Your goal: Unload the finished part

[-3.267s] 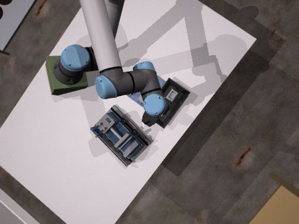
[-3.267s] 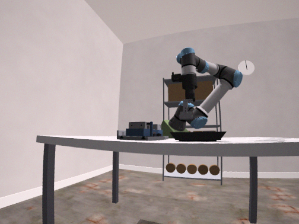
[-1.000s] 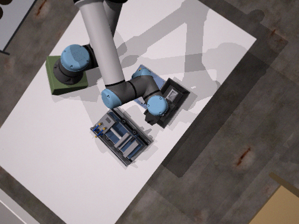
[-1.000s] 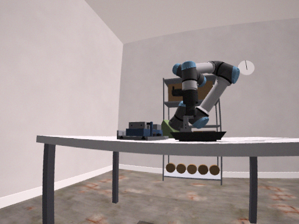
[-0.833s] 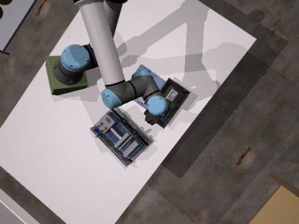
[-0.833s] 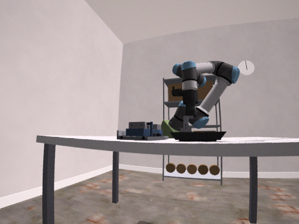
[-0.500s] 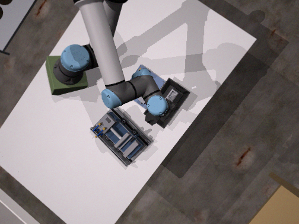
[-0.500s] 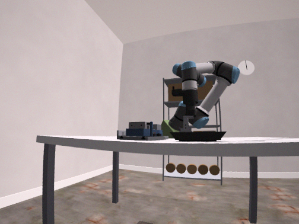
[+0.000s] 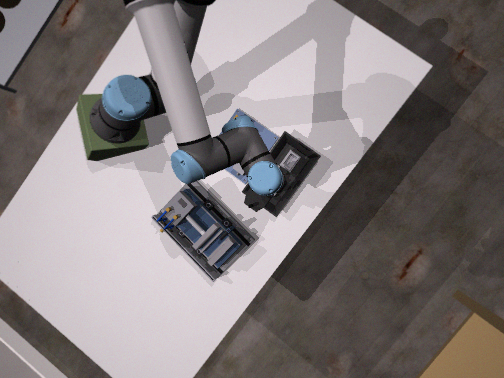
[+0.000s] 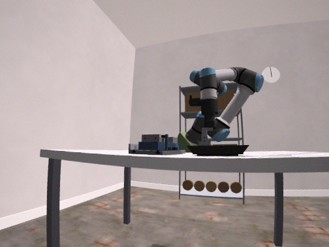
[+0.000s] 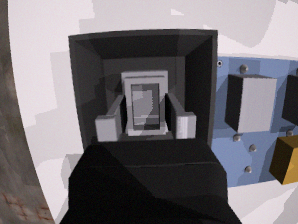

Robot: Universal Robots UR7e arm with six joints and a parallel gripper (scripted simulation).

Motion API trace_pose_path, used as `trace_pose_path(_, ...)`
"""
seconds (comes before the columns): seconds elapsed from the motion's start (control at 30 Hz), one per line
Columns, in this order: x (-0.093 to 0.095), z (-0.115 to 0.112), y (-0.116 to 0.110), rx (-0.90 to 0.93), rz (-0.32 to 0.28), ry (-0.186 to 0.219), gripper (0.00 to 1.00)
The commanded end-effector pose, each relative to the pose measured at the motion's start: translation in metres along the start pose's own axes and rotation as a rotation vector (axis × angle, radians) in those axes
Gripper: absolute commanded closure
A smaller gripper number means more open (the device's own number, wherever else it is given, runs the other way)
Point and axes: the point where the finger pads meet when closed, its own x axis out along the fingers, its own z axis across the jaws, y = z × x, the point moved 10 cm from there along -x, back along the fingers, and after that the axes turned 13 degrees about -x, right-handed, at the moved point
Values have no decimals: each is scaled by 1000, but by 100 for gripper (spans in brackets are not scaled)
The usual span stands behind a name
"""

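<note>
My gripper [image 11: 145, 105] is shut on the finished part [image 11: 147, 106], a light grey block with a pocket on top. It hangs low over the black outfeed tray, with the fingers down near the tray's rim in the side view [image 10: 205, 140]. From above, my wrist [image 9: 264, 179] covers the near half of the tray [image 9: 282, 170]. The other finished part [image 9: 290, 160] lies in the tray's far half. The vise [image 9: 207, 232] stands left of the tray with nothing between its jaws; it also shows in the side view [image 10: 156, 144].
A blue plate right beside the tray carries a grey block [image 11: 249, 103] and a yellow block [image 11: 286, 159]. The arm's green base [image 9: 112, 127] stands at the back left. A shelf rack [image 10: 212, 140] stands behind the table.
</note>
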Motion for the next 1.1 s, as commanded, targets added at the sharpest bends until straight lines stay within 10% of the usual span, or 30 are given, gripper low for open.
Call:
trace_pose_path(0.0,0,0,0,-1,1,1,100)
trace_pose_path(1.07,10,0,0,-1,1,1,100)
